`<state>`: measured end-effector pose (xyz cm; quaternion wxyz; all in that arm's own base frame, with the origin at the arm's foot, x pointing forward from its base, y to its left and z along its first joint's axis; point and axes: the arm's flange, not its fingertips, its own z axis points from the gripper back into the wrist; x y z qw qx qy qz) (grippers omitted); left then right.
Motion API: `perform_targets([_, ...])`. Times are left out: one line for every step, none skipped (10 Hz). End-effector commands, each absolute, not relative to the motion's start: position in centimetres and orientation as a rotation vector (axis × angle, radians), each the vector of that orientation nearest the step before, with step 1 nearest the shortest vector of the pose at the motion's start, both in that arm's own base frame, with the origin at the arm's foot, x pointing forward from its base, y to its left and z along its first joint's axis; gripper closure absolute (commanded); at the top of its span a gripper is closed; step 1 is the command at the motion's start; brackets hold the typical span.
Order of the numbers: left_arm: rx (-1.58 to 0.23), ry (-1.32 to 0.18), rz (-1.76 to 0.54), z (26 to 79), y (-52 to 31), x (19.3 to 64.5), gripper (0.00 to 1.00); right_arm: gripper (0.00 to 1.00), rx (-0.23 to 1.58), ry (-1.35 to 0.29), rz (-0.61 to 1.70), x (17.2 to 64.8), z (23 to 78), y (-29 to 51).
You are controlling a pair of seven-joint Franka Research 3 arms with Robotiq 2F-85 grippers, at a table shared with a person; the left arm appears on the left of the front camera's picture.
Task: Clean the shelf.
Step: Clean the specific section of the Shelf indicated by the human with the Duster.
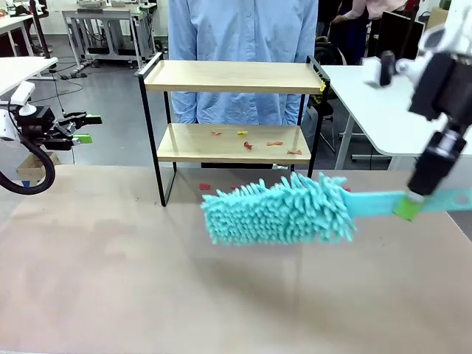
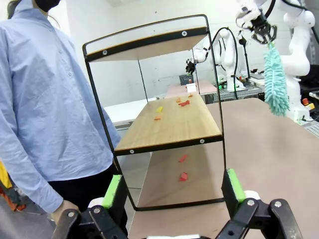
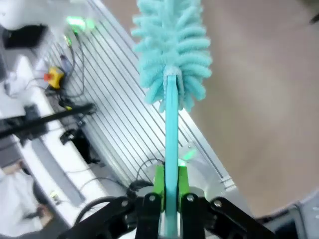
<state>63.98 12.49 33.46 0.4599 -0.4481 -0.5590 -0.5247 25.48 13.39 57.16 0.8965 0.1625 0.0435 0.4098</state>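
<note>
We've the R tool (image 1: 407,205) clamped on the duster (image 1: 280,210), head pointing left; shelf (image 1: 232,77) just beyond, far side; L tool (image 1: 85,127) open, empty.

Front view: a two-tier shelf (image 1: 232,77) stands at 12 o'clock on the brown table (image 1: 110,280), with small red and yellow scraps (image 1: 248,144) on its lower board and a person (image 1: 243,29) in a blue shirt directly behind it. At 3 o'clock the right gripper (image 1: 408,206) clamps the handle of a teal fluffy duster (image 1: 280,210), whose head lies across the centre, in front of the shelf. At 9 o'clock the left gripper (image 1: 87,127) is held with fingers spread.
</note>
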Motion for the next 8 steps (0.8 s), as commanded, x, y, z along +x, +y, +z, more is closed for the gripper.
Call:
perform_targets([-1.094,-1.381,-1.3,33.8,12.4,63.9,0.0,0.87,0.383,0.064,0.913,25.3,54.6,8.9])
perform_targets([-1.094,-1.381,-1.3,33.8,12.4,63.9,0.0,0.87,0.38,0.08,0.949,25.4,53.9,7.8])
perform_targets([-1.094,-1.381,-1.3,33.8,12.4,63.9,0.0,0.87,0.386,0.105,0.986,25.6,53.1,7.1])
perform_targets([-1.094,-1.381,-1.3,33.8,12.4,63.9,0.0,0.87,0.376,0.123,0.972,25.9,53.0,7.0])
perform_targets([-1.094,-1.381,-1.3,33.8,12.4,63.9,0.0,0.87,0.385,0.106,0.933,25.5,53.0,7.8])
perform_targets([-1.094,-1.381,-1.3,33.8,12.4,63.9,0.0,0.87,0.385,0.106,0.933,25.5,53.0,7.8])
perform_targets([-1.094,-1.381,-1.3,33.8,12.4,63.9,0.0,0.87,0.385,0.106,0.933,25.5,53.0,7.8])
perform_targets([-1.094,-1.381,-1.3,33.8,12.4,63.9,0.0,0.87,0.385,0.106,0.933,25.5,53.0,7.8])
